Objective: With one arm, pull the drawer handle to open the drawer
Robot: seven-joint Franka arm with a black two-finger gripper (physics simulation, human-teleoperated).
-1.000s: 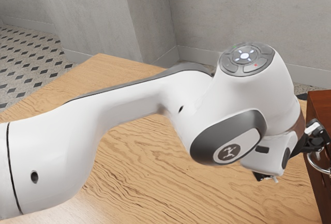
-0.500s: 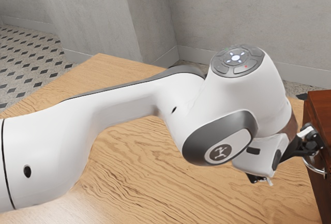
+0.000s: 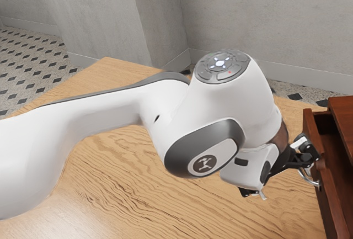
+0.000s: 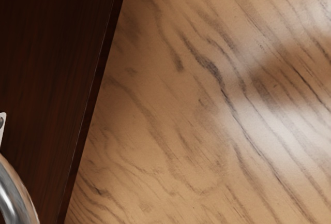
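A dark brown wooden cabinet (image 3: 345, 112) stands at the exterior view's right edge. Its drawer (image 3: 315, 134) sticks out from the cabinet body, and part of its inside shows from above. A silver ring handle (image 3: 310, 179) hangs on the drawer front. My black gripper (image 3: 303, 155) sits right at that handle, fingers closed around it. In the wrist view, the dark drawer front (image 4: 51, 79) lies just beside my hand, and a curved piece of the silver handle (image 4: 9, 198) shows at the picture's corner.
The light wooden table (image 3: 138, 195) stretches under my arm, and its grain shows close under my hand (image 4: 217, 110). My white arm (image 3: 165, 123) spans the table from the exterior view's left. Grey walls and a tiled floor lie behind.
My hand has moved toward the exterior view's left, away from the cabinet, with the handle in it. The drawer has slid out with it and now shows its open top.
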